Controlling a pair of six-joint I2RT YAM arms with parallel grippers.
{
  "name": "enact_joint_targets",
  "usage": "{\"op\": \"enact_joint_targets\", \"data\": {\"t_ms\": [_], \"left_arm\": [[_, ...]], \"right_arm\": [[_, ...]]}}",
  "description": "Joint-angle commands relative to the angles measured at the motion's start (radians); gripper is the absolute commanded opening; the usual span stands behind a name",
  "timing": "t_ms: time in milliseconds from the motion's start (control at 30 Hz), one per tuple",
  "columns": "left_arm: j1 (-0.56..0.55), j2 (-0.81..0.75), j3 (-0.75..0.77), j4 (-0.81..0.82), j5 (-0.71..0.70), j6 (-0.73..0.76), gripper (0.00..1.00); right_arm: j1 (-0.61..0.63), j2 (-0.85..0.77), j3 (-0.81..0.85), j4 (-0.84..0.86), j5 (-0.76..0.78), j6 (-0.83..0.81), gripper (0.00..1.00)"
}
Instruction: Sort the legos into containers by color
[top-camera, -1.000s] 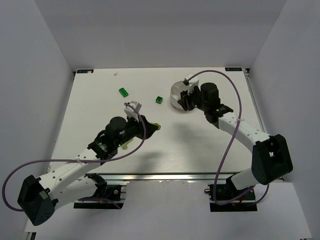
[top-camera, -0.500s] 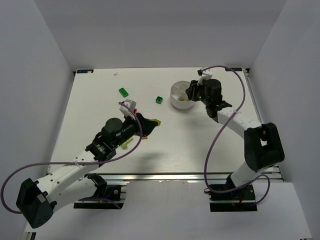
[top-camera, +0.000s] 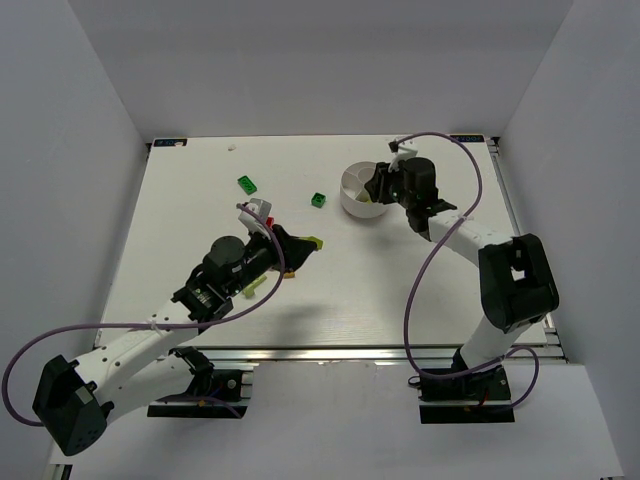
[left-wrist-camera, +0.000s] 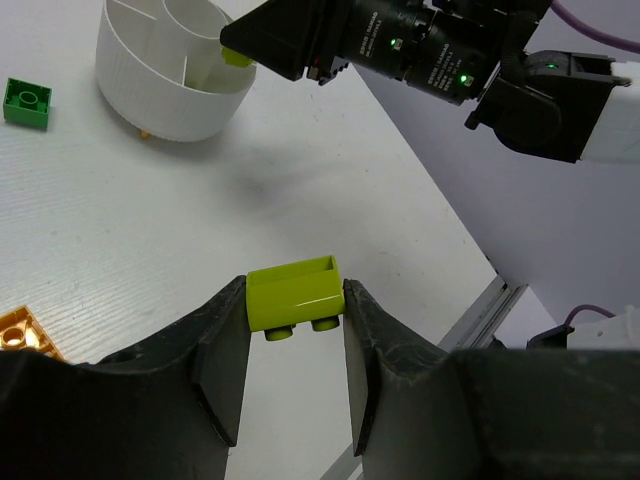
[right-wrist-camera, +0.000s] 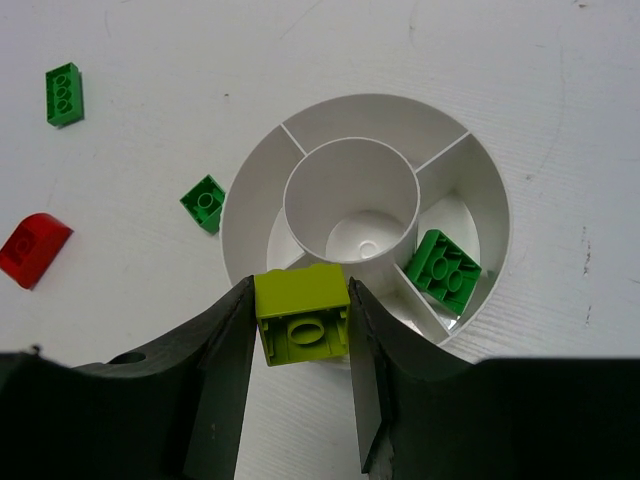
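The white dish (top-camera: 350, 182) stands at the back right. My right gripper (top-camera: 377, 188) hovers over its near rim, shut on a lime brick (right-wrist-camera: 302, 312). In the right wrist view the dish (right-wrist-camera: 492, 205) holds a dark green brick (right-wrist-camera: 446, 268) in one wedge, and the central cup is empty. My left gripper (top-camera: 302, 245) is mid-table, shut on another lime brick (left-wrist-camera: 295, 296), held above the table. Two green bricks (top-camera: 246, 184) (top-camera: 318, 200) lie loose to the left of the dish.
A red brick (right-wrist-camera: 33, 248) lies on the table left of the dish. An orange brick (left-wrist-camera: 20, 330) lies near my left gripper. The table's right edge rail (left-wrist-camera: 500, 295) shows beyond the left gripper.
My right gripper has drawn back toward the dish's right side with its lime brick, uncovering more of the dish. My left arm shifted slightly, still holding its lime brick.
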Motion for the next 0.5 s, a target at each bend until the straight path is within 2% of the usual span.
{"op": "enact_joint_targets", "data": {"t_ms": [0, 167, 233, 400, 467], "left_arm": [[-0.001, -0.003, -0.011, 0.038, 0.005, -0.007, 0.0], [-0.003, 0.006, -0.008, 0.038, 0.011, -0.008, 0.0], [-0.003, 0.006, -0.006, 0.035, 0.015, -0.01, 0.0], [-0.003, 0.004, -0.012, 0.048, 0.015, -0.022, 0.0], [-0.001, 0.007, -0.017, 0.057, 0.016, -0.027, 0.0]], "right_arm": [[-0.007, 0.008, 0.026, 0.044, -0.008, -0.001, 0.09], [-0.01, 0.034, 0.028, 0.07, -0.009, -0.019, 0.19], [-0.015, 0.041, 0.031, 0.073, -0.012, -0.022, 0.25], [-0.024, 0.053, 0.034, 0.076, -0.035, -0.028, 0.54], [-0.027, 0.051, 0.032, 0.078, -0.041, -0.028, 0.58]]}}
